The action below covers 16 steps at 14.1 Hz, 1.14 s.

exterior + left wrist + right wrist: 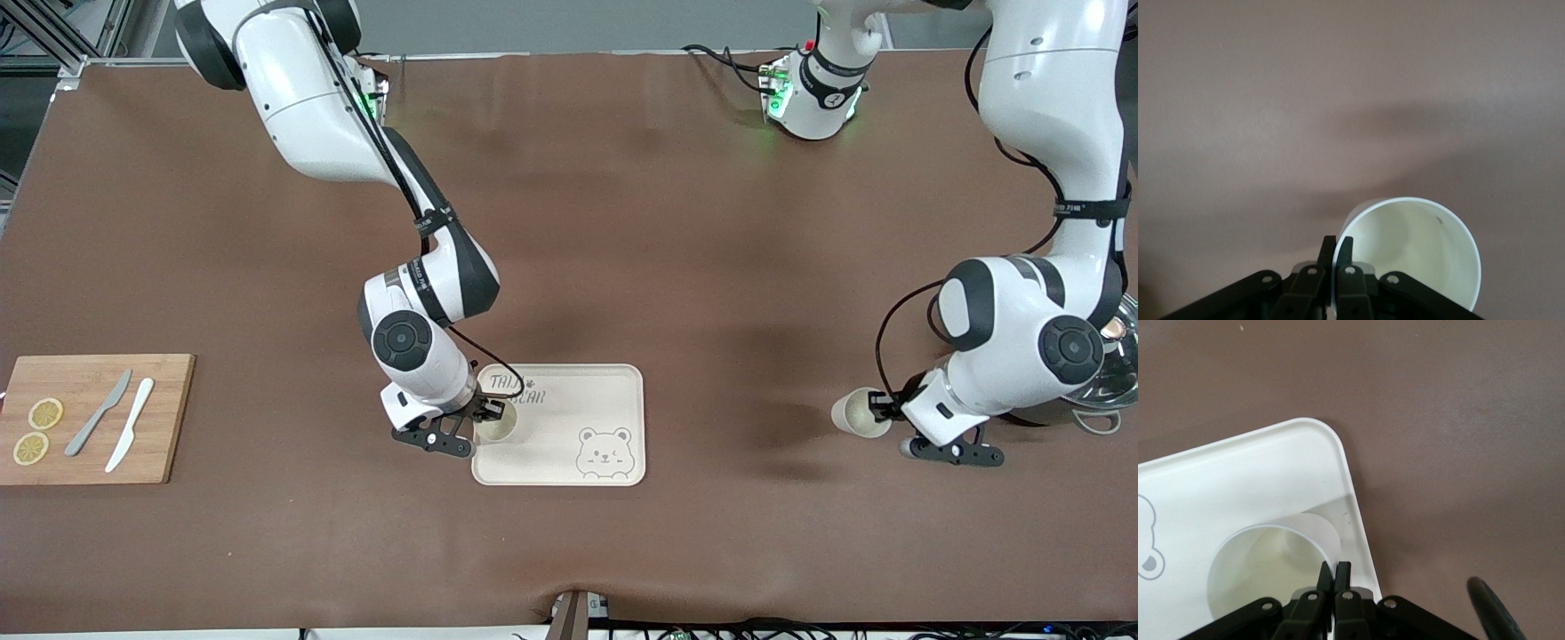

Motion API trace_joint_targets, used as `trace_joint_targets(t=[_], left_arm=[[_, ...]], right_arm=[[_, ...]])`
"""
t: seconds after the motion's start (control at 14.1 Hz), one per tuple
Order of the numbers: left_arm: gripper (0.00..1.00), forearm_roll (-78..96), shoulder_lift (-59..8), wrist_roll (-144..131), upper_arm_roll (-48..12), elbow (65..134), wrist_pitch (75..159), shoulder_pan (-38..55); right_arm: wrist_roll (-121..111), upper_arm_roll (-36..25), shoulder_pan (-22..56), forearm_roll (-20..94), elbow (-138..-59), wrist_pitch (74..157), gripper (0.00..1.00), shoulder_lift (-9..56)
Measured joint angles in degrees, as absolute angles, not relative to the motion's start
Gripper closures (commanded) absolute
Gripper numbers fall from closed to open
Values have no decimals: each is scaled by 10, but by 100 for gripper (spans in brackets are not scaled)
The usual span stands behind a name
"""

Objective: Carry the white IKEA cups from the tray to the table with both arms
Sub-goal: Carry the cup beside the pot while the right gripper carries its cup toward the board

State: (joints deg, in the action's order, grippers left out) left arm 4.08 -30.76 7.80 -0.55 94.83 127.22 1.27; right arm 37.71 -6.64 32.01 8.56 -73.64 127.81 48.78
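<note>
One white cup [496, 421] sits on the cream bear-print tray [569, 462], close to the tray's edge toward the right arm's end. My right gripper [483, 414] is shut on that cup's rim wall, one finger inside and one outside. The right wrist view shows the cup [1265, 577], the pinching gripper [1335, 572] and the tray's corner [1305, 447]. The second white cup [859, 414] hangs tilted over the bare brown table toward the left arm's end. My left gripper [882, 407] is shut on its rim, as the left wrist view shows: cup [1415, 247], gripper [1337, 248].
A wooden cutting board [169, 418] with two lemon slices [45, 413], a grey knife [98, 425] and a white knife [130, 436] lies at the right arm's end. A metal pot [1116, 373] stands at the left arm's end, partly hidden by that arm.
</note>
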Motion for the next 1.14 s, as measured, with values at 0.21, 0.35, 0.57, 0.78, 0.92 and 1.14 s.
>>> trace_joint_targets(t=[0.21, 0.35, 0.57, 0.78, 0.92, 1.14], left_arm=[[100, 41, -265, 78, -8, 1035, 1338, 13], [100, 41, -245, 79, -9, 1111, 1412, 8], [100, 41, -216, 106, -33, 1214, 1482, -39], [100, 41, -198, 127, -92, 1248, 1491, -116], [100, 41, -196, 138, -124, 1252, 1491, -155], [100, 41, -196, 140, -135, 1255, 1492, -167]], right_arm=[[377, -72, 317, 86, -719, 1265, 100, 488], [377, -76, 305, 86, -692, 1234, 100, 487], [346, -78, 270, 86, -656, 1194, 100, 485], [284, -78, 233, 86, -648, 1177, 100, 483], [235, -78, 206, 86, -646, 1170, 100, 483], [156, -78, 167, 86, -641, 1161, 100, 482]])
